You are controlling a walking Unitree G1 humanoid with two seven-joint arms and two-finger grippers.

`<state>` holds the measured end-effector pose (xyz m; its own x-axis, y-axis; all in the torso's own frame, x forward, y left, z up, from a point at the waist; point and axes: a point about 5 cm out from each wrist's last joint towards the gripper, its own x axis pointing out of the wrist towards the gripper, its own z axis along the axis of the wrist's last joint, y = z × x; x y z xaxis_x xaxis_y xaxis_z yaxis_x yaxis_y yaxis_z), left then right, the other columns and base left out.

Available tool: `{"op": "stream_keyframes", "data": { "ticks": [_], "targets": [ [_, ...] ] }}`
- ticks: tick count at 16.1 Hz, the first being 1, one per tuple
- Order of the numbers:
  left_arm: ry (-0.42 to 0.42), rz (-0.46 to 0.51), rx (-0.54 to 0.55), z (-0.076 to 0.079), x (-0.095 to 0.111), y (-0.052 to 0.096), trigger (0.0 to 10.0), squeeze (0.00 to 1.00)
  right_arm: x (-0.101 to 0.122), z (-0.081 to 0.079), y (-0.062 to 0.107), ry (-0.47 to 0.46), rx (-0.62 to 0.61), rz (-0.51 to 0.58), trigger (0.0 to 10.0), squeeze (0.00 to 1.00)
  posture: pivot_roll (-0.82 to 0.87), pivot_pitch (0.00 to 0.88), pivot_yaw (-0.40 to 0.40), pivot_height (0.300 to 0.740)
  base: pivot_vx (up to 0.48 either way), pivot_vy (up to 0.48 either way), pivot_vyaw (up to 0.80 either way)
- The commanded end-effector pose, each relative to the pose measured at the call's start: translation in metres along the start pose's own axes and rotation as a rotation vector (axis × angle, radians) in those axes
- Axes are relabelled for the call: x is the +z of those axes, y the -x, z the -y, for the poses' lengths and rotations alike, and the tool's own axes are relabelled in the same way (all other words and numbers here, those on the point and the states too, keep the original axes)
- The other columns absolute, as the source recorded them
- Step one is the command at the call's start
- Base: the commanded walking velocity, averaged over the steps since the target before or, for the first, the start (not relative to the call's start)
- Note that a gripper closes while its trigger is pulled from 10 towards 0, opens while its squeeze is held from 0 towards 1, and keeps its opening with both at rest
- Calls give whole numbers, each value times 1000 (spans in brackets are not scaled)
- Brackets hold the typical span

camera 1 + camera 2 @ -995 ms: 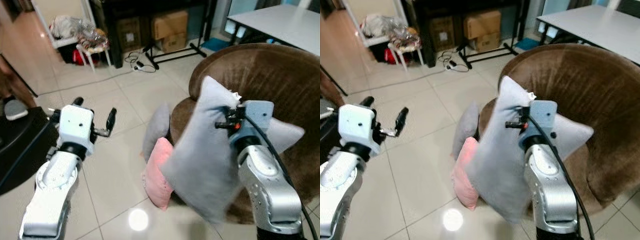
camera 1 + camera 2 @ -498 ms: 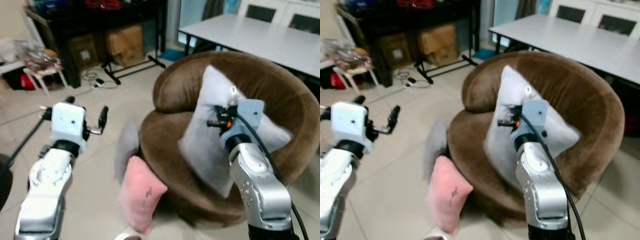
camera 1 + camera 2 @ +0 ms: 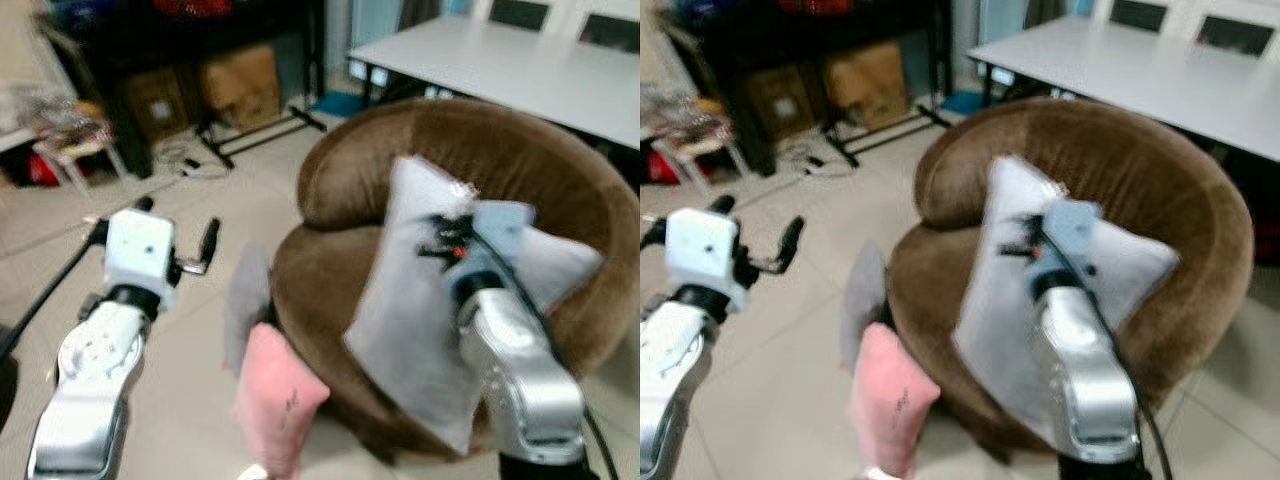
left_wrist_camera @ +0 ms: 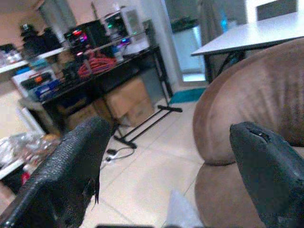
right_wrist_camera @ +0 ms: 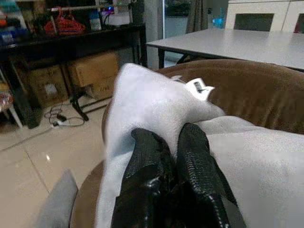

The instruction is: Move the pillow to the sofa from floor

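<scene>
While the right gripper (image 5: pixel 164 142) pinches a fold of the light grey square fabric pillow (image 3: pixel 415 310), both black fingers (image 5: pixel 145 156) are pressed together w/ cloth between them. This pillow hangs tilted over the seat of the round brown velvet sofa (image 3: pixel 520 150), one corner up near the backrest & a small white label (image 5: pixel 198 87) at that corner. Its lower corner reaches down past the front edge of the seat. Behind the gripper, another corner of the same pillow sticks out in front of the backrest.

On the tiled floor (image 3: pixel 190 340), a pink cushion (image 3: pixel 280 395) & a darker grey cushion (image 3: pixel 247 300) lean against the sofa front, the pink one in front.

At the left side, the left gripper (image 3: pixel 175 228) is raised over the floor, well apart from the sofa, fingers spread wide, holding nothing. In left wrist view its two fingers (image 4: pixel 76 161) frame the sofa side.

Behind stand a white table (image 3: pixel 520 70), cardboard boxes (image 3: pixel 240 80) under a black rack & cables (image 3: pixel 190 160) on the floor. Picture is a bit blurred.
</scene>
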<state>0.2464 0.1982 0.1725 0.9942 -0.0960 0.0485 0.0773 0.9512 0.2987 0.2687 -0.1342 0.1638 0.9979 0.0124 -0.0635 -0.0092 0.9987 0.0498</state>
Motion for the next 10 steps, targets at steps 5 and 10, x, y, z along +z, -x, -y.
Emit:
{"op": "stream_keyframes", "data": {
  "ticks": [5,10],
  "targets": [
    [-1,11,-30,5,3,0,10000,0,12,7,1,9,-23,56,10000,0,-6,0,40,740,306,0,-800],
    [2,12,-35,6,3,0,10000,0,12,10,1,41,-27,65,10000,0,-6,0,40,740,309,0,-480]
  ]
}}
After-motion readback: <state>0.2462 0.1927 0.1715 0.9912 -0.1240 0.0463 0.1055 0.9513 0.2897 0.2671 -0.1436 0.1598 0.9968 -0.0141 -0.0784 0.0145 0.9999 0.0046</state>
